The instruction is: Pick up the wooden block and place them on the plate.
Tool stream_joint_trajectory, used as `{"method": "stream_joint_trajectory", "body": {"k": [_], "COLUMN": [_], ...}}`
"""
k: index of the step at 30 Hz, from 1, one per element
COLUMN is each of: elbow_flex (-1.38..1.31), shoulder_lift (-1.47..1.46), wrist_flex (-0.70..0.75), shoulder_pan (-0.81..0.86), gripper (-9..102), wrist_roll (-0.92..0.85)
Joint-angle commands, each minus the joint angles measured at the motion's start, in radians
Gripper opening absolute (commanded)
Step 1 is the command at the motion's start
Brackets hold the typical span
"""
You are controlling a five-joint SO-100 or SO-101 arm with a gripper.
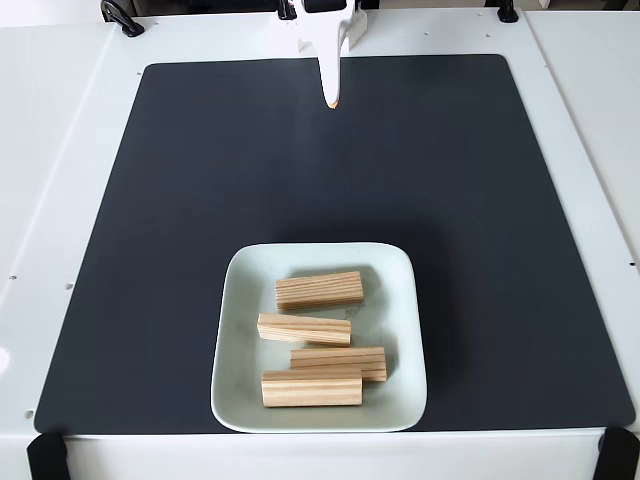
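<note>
Blocks first: four wooden blocks lie inside the plate [232,345] in the lower middle of the frame, stacked roughly in a column from its upper centre down to its lower edge. The first block [320,289] sits nearest the plate's far side, the second block [304,329] just below it and tilted a little, the third block [339,361] lower right, and the fourth block [311,387] lowest, touching or nearly touching the third. The plate rests on a dark mat [180,200] that covers most of a white table [60,150].

No block shows on the mat outside the plate, so the placing looks finished, as far as can be judged. What remains is to keep the arm clear and calm, well away from the plate, so nothing gets nudged off the rim.

At the top centre of the frame the gripper [331,100] points down toward the mat, well apart from the plate. Its fingers appear pressed together into one narrow tip, and it holds nothing.
</note>
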Motion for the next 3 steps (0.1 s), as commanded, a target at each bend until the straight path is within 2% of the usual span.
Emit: {"method": "stream_joint_trajectory", "body": {"k": [1, 3], "elbow_flex": [-0.003, -0.003], "shoulder_lift": [0.005, 0.005], "wrist_flex": [0.002, 0.002], "shoulder_pan": [-0.003, -0.003], "gripper": [-1, -1], "wrist_roll": [0.005, 0.005]}}
